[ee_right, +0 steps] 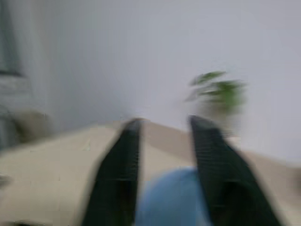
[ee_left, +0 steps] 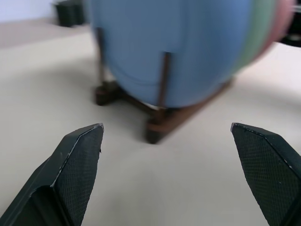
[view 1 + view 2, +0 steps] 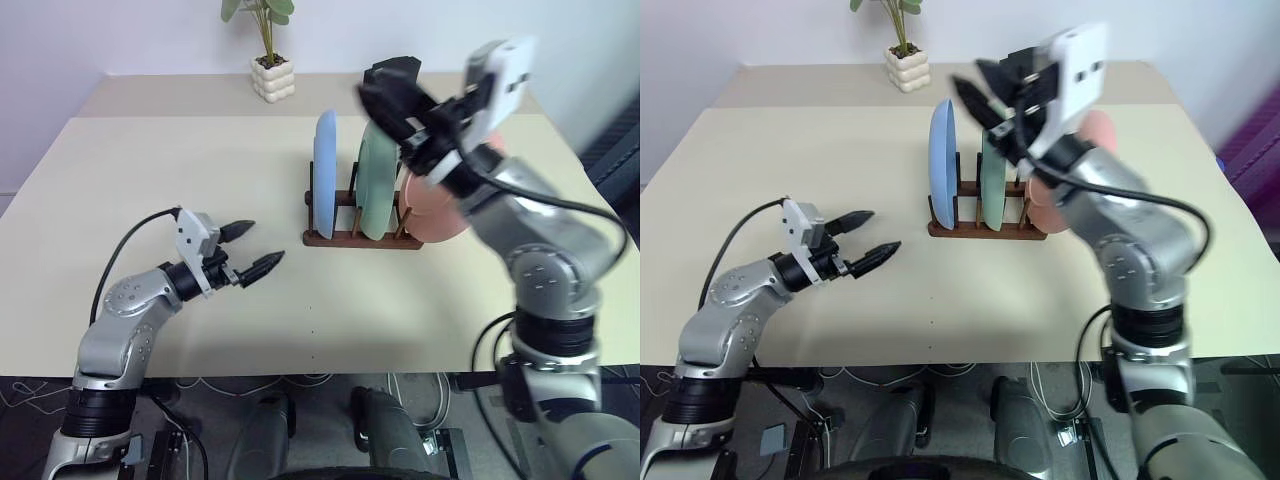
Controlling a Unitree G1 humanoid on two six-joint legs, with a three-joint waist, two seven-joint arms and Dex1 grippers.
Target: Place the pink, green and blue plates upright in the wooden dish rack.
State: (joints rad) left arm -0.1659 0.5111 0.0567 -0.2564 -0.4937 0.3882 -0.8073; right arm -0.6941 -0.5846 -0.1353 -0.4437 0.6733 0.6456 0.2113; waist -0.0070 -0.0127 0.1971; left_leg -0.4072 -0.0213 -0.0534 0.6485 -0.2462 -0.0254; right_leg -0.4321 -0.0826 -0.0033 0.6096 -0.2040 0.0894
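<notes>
Left gripper (image 2: 167,176) facing blue plate (image 2: 174,47), rack (image 2: 160,123).

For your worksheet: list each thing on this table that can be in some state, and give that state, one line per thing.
blue plate: upright in rack
green plate: upright in rack
pink plate: standing at rack's end
wooden dish rack: holding plates
left gripper: open, empty
right gripper: fingers slightly apart, empty

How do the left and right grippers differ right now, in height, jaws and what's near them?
The left gripper sits low over the table, short of the wooden dish rack; the right gripper is raised above the racked plates. The left gripper's jaws are spread wide; the right gripper's jaws stand closer together, with a gap between them. The left gripper points level toward the blue plate; the right gripper tilts upward. Both are empty.
</notes>
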